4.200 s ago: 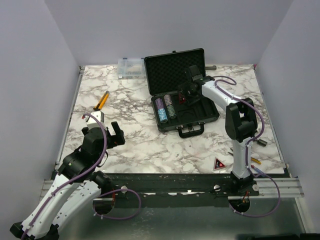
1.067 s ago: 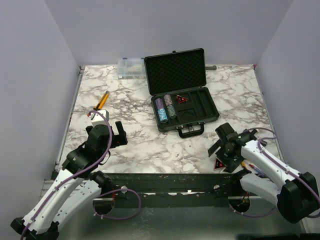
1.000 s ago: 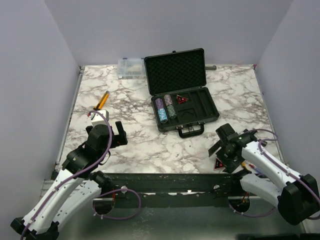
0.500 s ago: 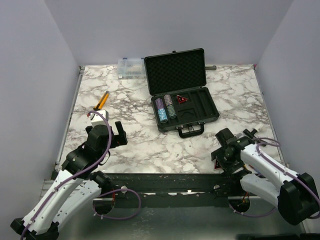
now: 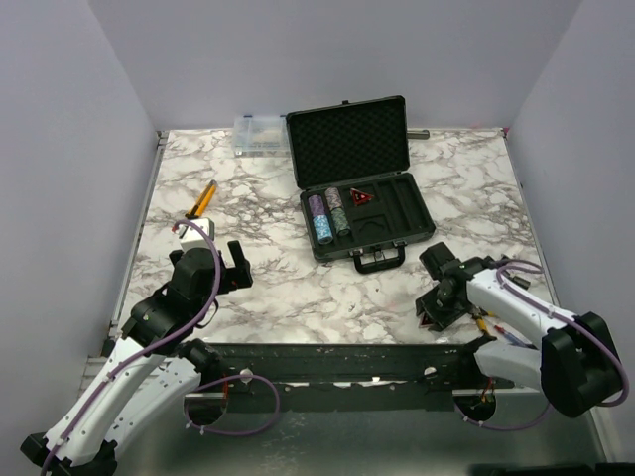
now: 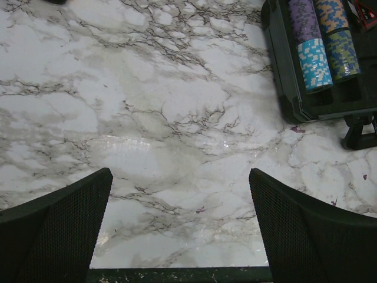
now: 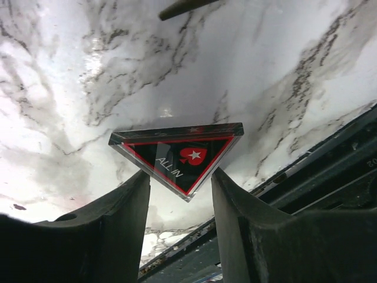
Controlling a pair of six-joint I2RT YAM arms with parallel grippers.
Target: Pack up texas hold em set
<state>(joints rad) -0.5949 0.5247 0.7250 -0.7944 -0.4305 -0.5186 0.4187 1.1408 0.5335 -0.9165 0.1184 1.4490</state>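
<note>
The right gripper [image 5: 438,302] has been brought from the open briefcase [image 5: 347,144] down to the near edge of the surface [image 5: 298,288]. One red-black triangle [image 5: 361,196] is now seated in the briefcase beside the chip stacks [image 5: 329,214]. The jaws are drawn narrow onto the second piece, the ALL IN triangle [image 7: 179,154], whose lower point lies between them, not yet gripped. Only its grip and carry to the tray and the closing are judged to remain. The left gripper [image 6: 179,177] is held wide and empty.
</note>
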